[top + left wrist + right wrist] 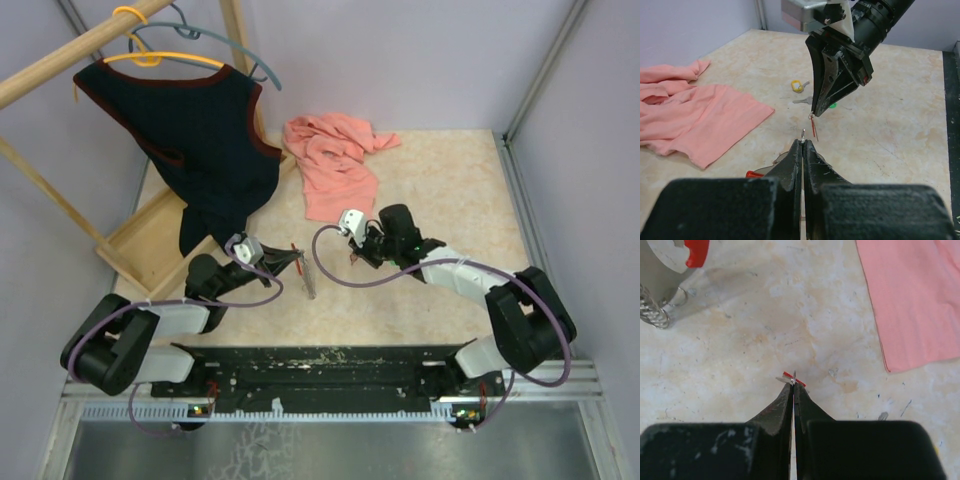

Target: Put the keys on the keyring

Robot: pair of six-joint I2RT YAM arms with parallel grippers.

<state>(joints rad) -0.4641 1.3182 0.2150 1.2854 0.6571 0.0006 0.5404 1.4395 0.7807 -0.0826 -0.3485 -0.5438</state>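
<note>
My left gripper (290, 262) (803, 141) is shut on the keyring, whose thin metal wire (803, 133) pokes out above the tips. The keyring's red side (754, 174) shows below the left finger. Its grey strip (308, 280) hangs toward the table. My right gripper (356, 256) (794, 385) is shut on a red key (813, 126) (800, 381), pinched at its small ring and hanging just beyond the keyring. A yellow key (797, 86), a green key (832, 105) and a grey key (802, 101) lie on the table behind.
A pink cloth (335, 165) lies crumpled at the back centre. A dark vest (205, 140) hangs from a wooden rack with a base (150, 245) at the left. Walls close in the table's sides.
</note>
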